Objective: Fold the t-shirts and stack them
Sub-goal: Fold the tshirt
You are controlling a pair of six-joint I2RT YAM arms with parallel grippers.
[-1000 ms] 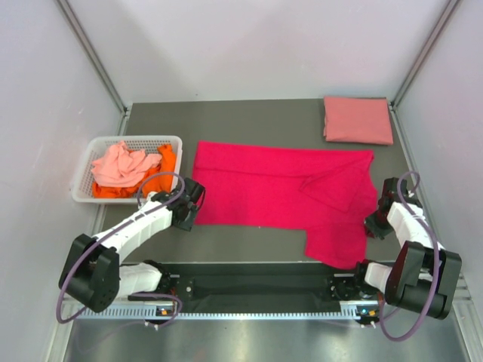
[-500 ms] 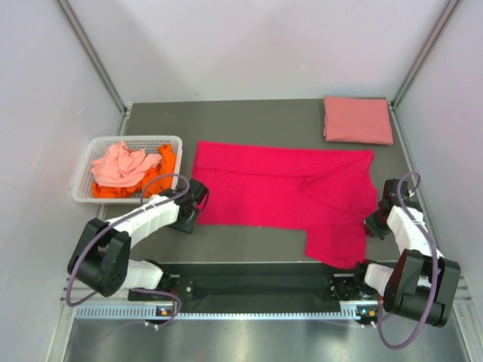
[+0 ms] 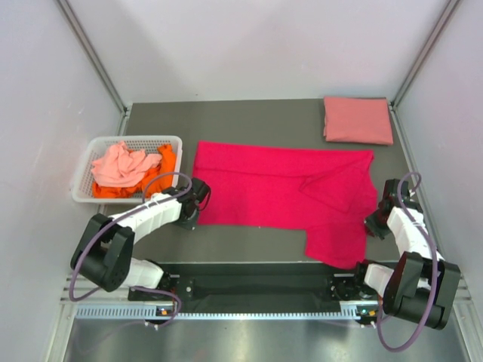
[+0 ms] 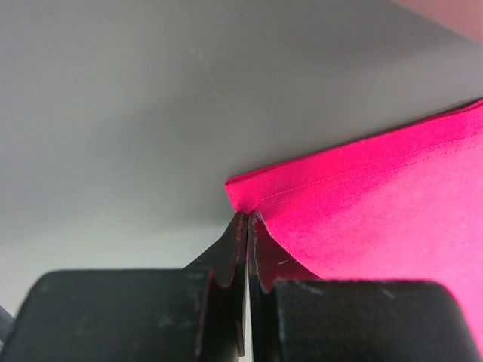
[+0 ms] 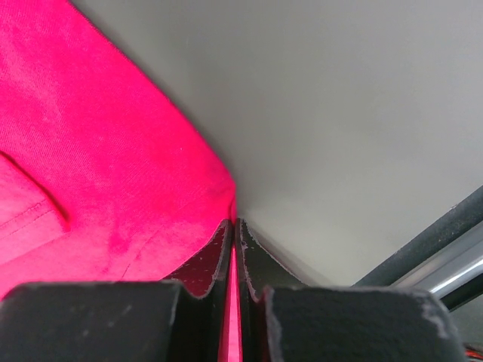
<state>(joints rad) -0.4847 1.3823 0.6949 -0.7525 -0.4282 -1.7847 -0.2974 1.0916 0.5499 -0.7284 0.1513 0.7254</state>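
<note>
**Both Grippers Pinched Tight on the Red Shirt**

Spread flat across the middle of the dark table (image 3: 256,121): the magenta-red shirt (image 3: 279,188), long side running left to right. One sleeve folded in over its right part, and a flap reaching toward the near edge at the right.

At the shirt's near-left corner, the left gripper (image 3: 194,213), low on the table. Seen through the left wrist camera: jaws pressed together, with the hemmed corner of the red cloth nipped right at the tips.

At the shirt's right edge, close to the table's right side, the right gripper (image 3: 374,215). Seen through the right wrist camera: jaws likewise squeezed closed, a thin line of red cloth caught between them, the rest of the shirt lying off to the left.

Folded square in the far-right corner, well apart from the red one: the salmon-pink shirt (image 3: 358,119).

Off the left end, in a white slotted basket (image 3: 83,177): the pale coral shirt (image 3: 117,166), crumpled on top of the orange shirt (image 3: 162,177).
</note>
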